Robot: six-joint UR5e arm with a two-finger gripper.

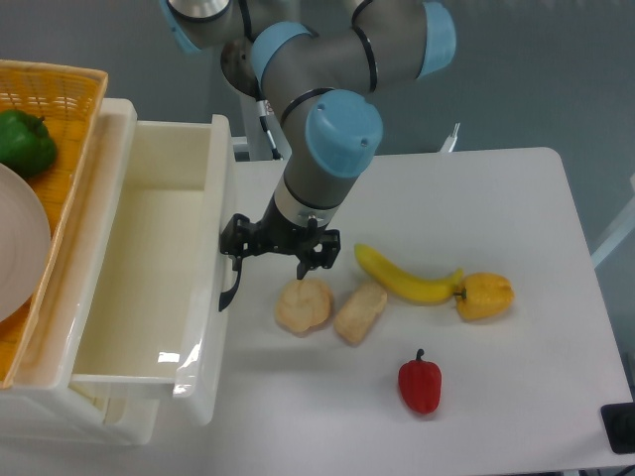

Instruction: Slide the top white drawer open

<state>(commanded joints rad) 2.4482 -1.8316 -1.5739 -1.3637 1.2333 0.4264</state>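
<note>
1. we see the top white drawer (pixel 159 268) at the left of the table (pixel 476 198), drawn well out of its cabinet so that its deep bare tray shows from above.
2. our tool (pixel 280 245) sits at the drawer's front wall, well above the table, right by the curved black handle (pixel 231 283); one finger is at the handle's upper end, the other hangs over the table high above a bread roll (pixel 303 304).
3. the tool is not clamped on the handle, only hooked behind it, though the fingers and the handle are both black and merge.
4. we judge the drawer light, stiff and glossy, so its walls would slip in a pinch; the handle is the sensible place to take hold.
5. we expect it to slide easily on its runners, but a pull off the slide line could rack it or tip the cabinet.
6. the roll, a second bread piece (pixel 359 311) and a banana (pixel 402 279) lie near the pull path.
</note>
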